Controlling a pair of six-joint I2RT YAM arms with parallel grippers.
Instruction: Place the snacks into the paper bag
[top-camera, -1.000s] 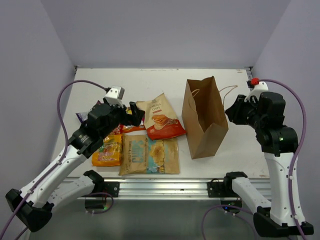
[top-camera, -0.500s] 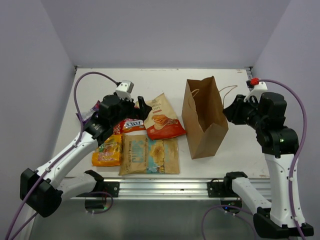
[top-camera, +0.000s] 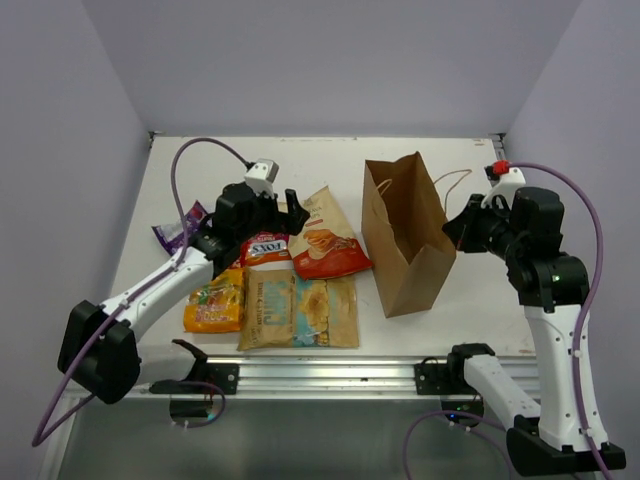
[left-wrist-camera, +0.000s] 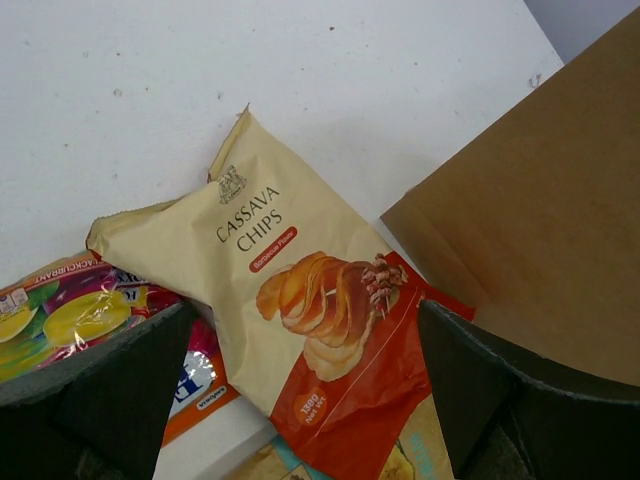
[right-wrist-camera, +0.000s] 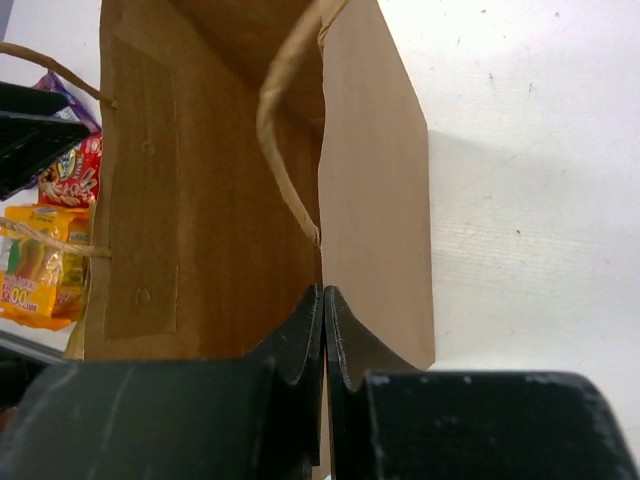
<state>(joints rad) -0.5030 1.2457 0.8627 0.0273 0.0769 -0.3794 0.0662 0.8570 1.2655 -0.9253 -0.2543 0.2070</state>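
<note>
The bag stands open on the desk's right side, its rim pinched in the right tool. The left tool, jaws wide apart, has swung from the small red packet over to the chips (first in, I'd guess).

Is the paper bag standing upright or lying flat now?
Upright: the paper bag stands on its base, mouth upward, with the right gripper pinching its rim.
</note>
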